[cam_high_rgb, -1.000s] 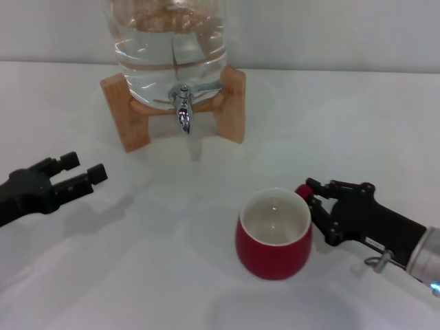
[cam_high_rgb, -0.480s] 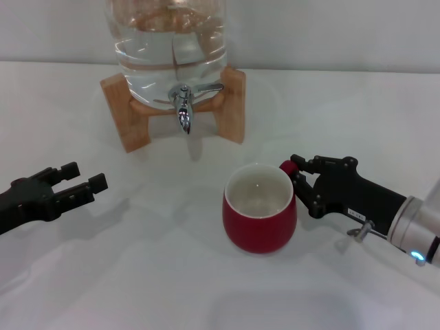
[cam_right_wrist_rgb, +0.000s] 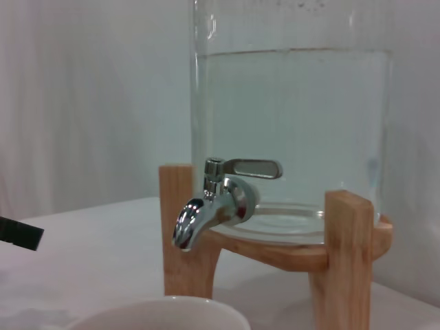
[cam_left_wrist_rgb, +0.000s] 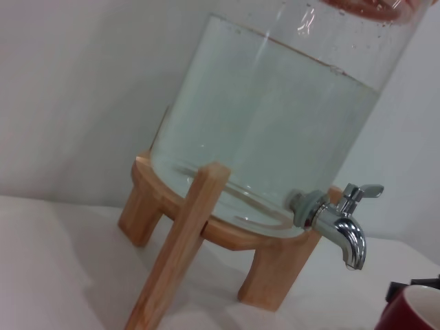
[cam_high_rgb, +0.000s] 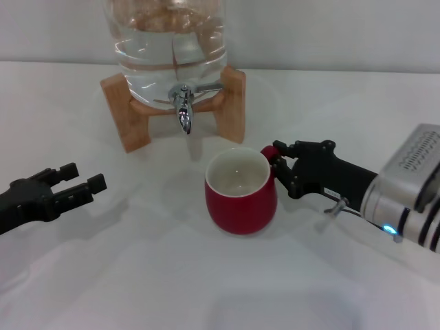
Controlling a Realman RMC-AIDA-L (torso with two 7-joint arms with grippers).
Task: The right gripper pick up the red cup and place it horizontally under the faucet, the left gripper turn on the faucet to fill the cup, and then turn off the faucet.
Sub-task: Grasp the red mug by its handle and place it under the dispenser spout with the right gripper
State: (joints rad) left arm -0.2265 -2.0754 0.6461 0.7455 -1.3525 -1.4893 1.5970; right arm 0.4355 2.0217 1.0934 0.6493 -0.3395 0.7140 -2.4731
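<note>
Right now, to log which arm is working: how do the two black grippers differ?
The right gripper has its fingers shut on the glossy red cup's handle, near the chrome faucet; the left gripper holds nothing, fingers open, off to the left. Both are black and two-fingered.

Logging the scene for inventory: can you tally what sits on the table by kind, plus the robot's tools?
Red cup: 1
Water jar with faucet: 1
Wooden stand: 1
Tools: 2, left gripper and right gripper
Total: 5
</note>
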